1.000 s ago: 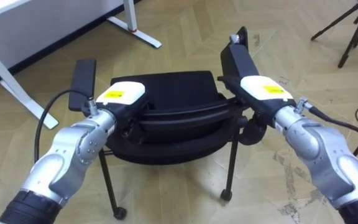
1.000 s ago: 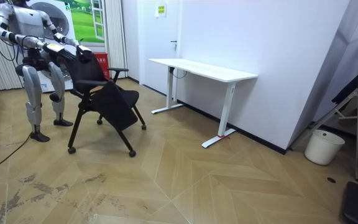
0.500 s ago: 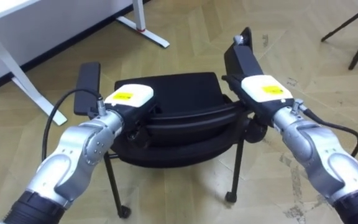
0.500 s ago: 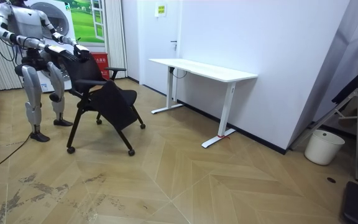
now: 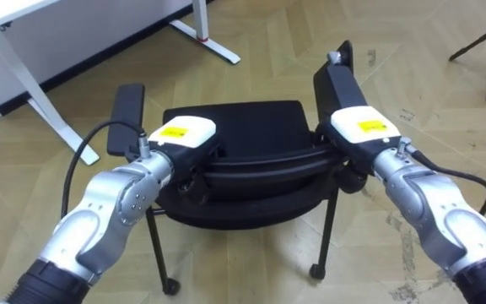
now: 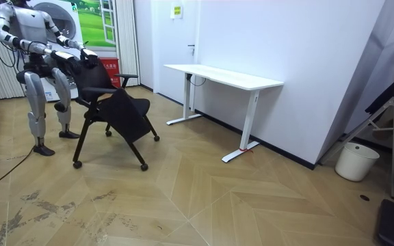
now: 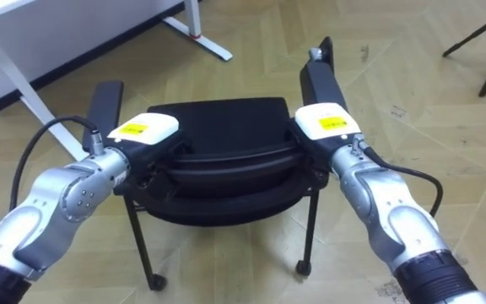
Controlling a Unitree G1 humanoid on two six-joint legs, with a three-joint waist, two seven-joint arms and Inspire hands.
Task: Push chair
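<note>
1. Your chair (image 5: 234, 127) is black, on castors, and stands on the wood floor directly in front of the robot. You look down over its backrest onto the seat.
2. Your left hand (image 5: 180, 135) lies on the top edge of the chair's backrest, toward its left end, just inside the left armrest (image 5: 127, 118).
3. You see the back of that hand. Its fingers drop out of sight behind the black backrest, so you cannot tell whether they curl round it or lie flat against it.
4. Your right hand (image 5: 359, 128) sits at the opposite end of the backrest, where the right armrest (image 5: 342, 76) joins the chair.
5. Its fingers are hidden against the chair's frame as well, so you cannot tell whether it grips.
6. The two hands are well apart, with the middle of the backrest bare between them.
7. In the room view the robot stands upright just behind the chair, on the room view's left of it, with both arms stretched forward to the backrest.
8. A white desk (image 6: 224, 75) stands beyond the chair, off its front left corner in the eye views, apart from it.
9. A white bucket (image 6: 356, 161) sits well away from the chair, far toward the room view's right.
</note>
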